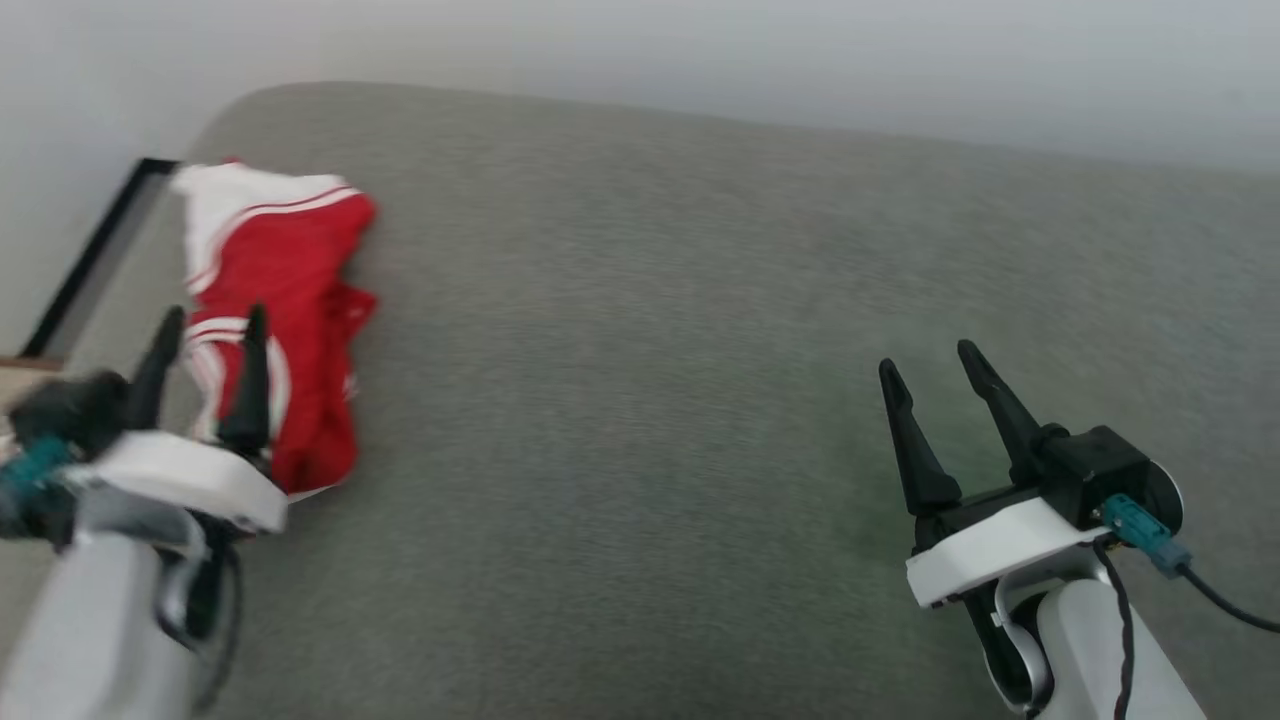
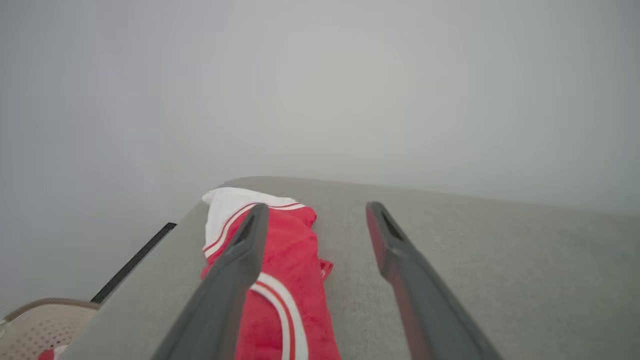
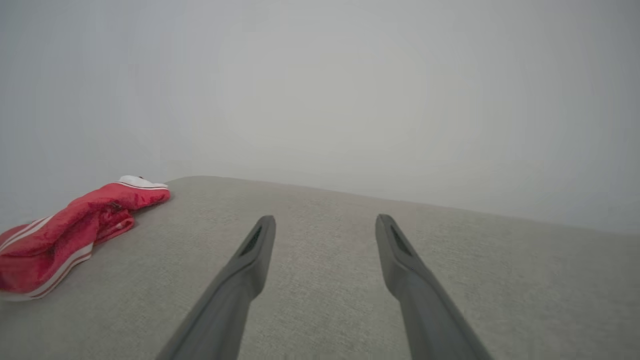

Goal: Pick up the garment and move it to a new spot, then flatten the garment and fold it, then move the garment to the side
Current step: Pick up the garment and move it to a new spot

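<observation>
The red garment [image 1: 285,310] with white panels and white stripe trim lies bunched in a long heap near the left edge of the grey cushioned surface [image 1: 700,350]. My left gripper [image 1: 215,325] hovers open over the garment's near end, its fingers spread with nothing between them. In the left wrist view the garment [image 2: 287,265] runs under and between the open fingers [image 2: 235,270]. My right gripper [image 1: 935,365] stands open at the lower right over bare grey fabric, far from the garment [image 3: 65,235], which lies to its left.
A dark strip [image 1: 90,255] borders the surface's left edge against the pale wall. A beige perforated basket [image 2: 40,325] sits beyond that edge in the left wrist view. A black cable [image 1: 1220,600] trails from my right wrist.
</observation>
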